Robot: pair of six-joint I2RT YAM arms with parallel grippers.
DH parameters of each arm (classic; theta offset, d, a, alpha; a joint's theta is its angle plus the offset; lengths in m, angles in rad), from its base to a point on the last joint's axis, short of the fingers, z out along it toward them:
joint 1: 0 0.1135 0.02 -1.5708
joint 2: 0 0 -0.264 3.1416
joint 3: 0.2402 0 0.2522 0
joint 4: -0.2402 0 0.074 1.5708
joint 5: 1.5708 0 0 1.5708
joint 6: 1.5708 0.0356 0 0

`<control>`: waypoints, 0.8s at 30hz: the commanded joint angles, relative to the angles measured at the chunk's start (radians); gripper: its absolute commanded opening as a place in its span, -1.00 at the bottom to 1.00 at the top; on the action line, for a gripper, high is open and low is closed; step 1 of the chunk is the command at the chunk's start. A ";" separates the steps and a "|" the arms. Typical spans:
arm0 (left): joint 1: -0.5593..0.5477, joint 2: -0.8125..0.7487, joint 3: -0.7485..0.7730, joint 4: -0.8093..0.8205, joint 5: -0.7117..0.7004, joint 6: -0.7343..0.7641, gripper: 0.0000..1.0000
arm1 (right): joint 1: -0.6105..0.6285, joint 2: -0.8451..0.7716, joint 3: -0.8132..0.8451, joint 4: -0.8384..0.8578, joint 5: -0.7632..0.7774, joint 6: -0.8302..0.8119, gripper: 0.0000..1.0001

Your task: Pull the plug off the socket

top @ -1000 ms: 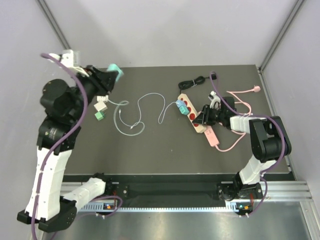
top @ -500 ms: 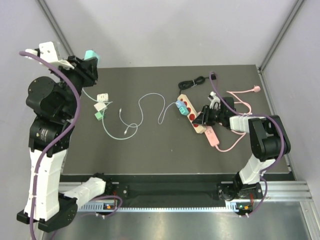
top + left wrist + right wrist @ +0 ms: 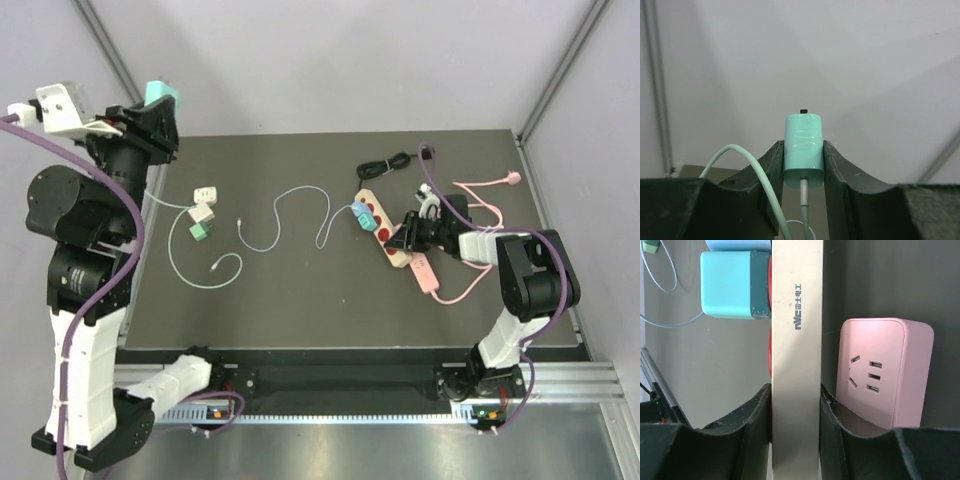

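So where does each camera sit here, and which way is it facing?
Top external: above and behind the bases, looking down on the dark table; left arm and right arm both in view.
Left wrist: on the raised left arm, facing the pale wall; left end effector clamps a mint plug.
Right wrist: low over the table, looking along the beige power strip that the right end effector clamps, pink socket block beside.
Shared: top and right wrist both show strip and pink block.
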State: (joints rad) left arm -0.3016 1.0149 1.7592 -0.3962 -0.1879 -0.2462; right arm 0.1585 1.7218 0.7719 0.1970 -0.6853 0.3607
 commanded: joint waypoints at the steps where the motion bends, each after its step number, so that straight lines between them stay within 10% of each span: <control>1: 0.002 0.017 -0.046 0.115 -0.223 0.143 -1.00 | -0.007 -0.014 0.018 0.084 -0.045 -0.011 -1.00; 13: 0.010 0.163 -0.050 0.309 -0.456 0.364 -1.00 | -0.008 -0.002 0.023 0.081 -0.051 -0.016 -1.00; 24: 0.226 0.217 -0.237 0.275 -0.322 0.203 -1.00 | -0.011 -0.005 0.024 0.079 -0.059 -0.011 -1.00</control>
State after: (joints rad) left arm -0.1310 1.2308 1.5787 -0.1600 -0.5625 0.0235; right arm 0.1581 1.7222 0.7719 0.1967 -0.6868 0.3603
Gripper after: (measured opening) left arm 0.383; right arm 0.354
